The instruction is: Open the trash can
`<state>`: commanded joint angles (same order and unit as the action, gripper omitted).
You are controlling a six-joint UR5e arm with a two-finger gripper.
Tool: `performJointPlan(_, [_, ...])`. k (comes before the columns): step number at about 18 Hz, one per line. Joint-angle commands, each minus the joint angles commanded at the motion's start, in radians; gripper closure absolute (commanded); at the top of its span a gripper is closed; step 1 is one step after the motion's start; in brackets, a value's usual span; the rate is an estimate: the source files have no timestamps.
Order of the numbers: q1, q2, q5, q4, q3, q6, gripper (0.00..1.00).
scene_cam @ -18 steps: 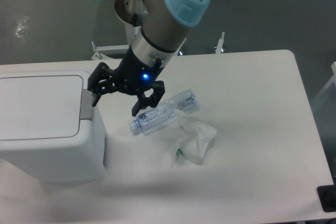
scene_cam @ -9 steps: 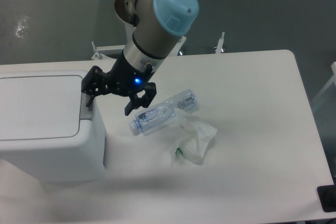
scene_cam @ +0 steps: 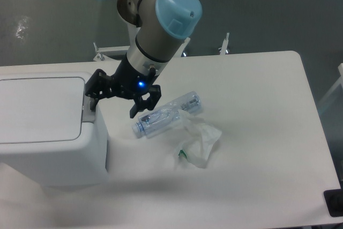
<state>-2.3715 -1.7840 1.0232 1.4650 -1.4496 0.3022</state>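
Trash can [scene_cam: 45, 127]: lid flat and closed, at the table's [scene_cam: 257, 132] left.
Claw [scene_cam: 113, 103]: fingers spread apart, holding nothing, one fingertip at the grey push tab [scene_cam: 87, 112].

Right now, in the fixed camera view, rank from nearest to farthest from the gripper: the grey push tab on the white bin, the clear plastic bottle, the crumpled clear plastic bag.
From the gripper, open:
1. Grey push tab, at its left finger.
2. Clear plastic bottle, to the right.
3. Crumpled clear plastic bag, farther right, nearer the camera.
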Motion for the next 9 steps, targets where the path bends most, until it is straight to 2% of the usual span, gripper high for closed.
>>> performJointPlan(4, [0.0,0.0,0.0,-0.002,0.012,0.005,0.0])
performJointPlan(9, [-0.023,0.002,0.0,-0.023,0.08,0.006,0.0])
